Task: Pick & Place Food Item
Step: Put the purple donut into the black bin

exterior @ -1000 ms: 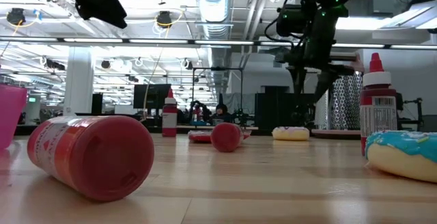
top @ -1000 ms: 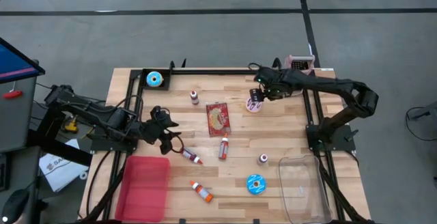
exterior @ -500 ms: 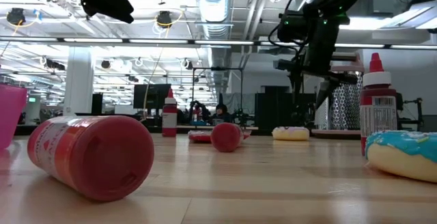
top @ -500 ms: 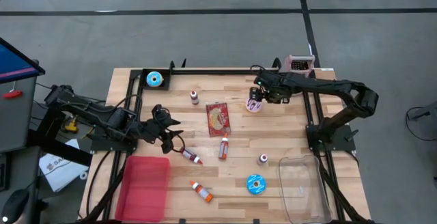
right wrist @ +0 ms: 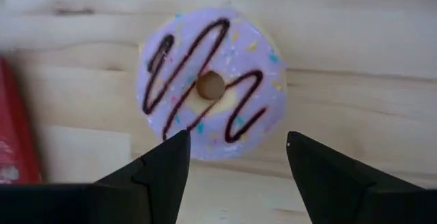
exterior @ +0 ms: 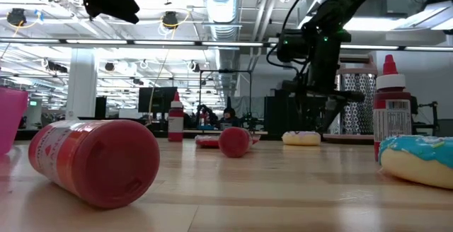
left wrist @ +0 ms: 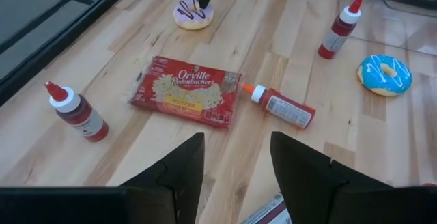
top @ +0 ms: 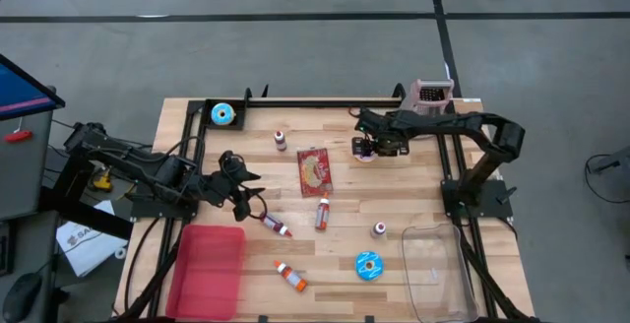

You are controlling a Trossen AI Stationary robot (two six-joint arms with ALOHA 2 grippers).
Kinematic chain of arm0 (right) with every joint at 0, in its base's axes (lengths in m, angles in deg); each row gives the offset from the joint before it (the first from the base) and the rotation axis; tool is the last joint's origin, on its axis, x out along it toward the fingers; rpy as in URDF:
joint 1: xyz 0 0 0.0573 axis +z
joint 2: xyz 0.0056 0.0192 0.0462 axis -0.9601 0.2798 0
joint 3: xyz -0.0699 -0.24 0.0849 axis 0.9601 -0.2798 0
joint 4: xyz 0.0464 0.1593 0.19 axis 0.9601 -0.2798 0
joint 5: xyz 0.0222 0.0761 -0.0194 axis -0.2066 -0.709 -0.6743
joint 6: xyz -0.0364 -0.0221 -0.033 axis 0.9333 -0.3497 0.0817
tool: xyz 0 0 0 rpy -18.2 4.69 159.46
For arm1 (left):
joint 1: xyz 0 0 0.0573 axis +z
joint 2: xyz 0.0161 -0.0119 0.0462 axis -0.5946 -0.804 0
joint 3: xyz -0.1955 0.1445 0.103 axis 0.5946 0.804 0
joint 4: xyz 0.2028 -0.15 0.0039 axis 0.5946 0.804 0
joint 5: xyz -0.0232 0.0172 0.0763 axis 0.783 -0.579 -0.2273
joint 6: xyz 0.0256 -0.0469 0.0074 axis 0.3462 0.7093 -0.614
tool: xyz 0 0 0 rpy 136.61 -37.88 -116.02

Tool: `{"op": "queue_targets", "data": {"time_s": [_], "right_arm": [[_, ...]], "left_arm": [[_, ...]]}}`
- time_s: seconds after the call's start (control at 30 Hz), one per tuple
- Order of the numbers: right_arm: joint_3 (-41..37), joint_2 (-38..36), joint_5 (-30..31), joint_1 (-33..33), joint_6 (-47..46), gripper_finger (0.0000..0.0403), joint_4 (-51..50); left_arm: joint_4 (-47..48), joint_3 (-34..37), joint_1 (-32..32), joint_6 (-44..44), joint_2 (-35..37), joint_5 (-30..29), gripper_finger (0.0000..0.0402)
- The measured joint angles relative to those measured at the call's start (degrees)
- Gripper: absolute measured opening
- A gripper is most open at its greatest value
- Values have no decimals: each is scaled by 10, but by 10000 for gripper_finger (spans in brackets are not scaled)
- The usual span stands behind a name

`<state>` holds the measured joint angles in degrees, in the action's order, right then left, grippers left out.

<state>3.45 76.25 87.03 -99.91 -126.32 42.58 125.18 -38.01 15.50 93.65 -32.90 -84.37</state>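
A purple-iced donut (right wrist: 212, 80) with chocolate drizzle lies flat on the wooden table (top: 413, 195), at the back right. My right gripper (right wrist: 237, 142) hangs just above it, open, its left fingertip over the near edge of the donut, touching nothing. The high view shows this gripper (top: 365, 147) covering most of the donut. In the low view it (exterior: 311, 115) hovers over the donut (exterior: 302, 138). My left gripper (left wrist: 235, 142) is open and holds nothing. It waits at the table's left (top: 244, 191), beside a lying red sauce bottle (top: 277, 226).
A popcorn bag (top: 314, 170) lies mid-table, with several sauce bottles (top: 322, 214) around it. Blue donuts sit at the back left (top: 222, 114) and the front (top: 368, 265). A red tray (top: 207, 264) is front left, a clear bin (top: 433, 269) front right.
My right gripper has shifted slightly left and come down closer over the purple donut, fingers still apart. The left arm has barely moved.
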Motion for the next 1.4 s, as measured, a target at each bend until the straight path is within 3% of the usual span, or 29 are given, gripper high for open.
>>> {"op": "queue_targets", "data": {"time_s": [0.33,1.4], "right_arm": [[0,0,12,-30,-4,235,11],[-6,32,-20,-32,7,235,27]], "left_arm": [[0,0,0,2,0,1,163],[1,0,0,7,0,17,163]]}}
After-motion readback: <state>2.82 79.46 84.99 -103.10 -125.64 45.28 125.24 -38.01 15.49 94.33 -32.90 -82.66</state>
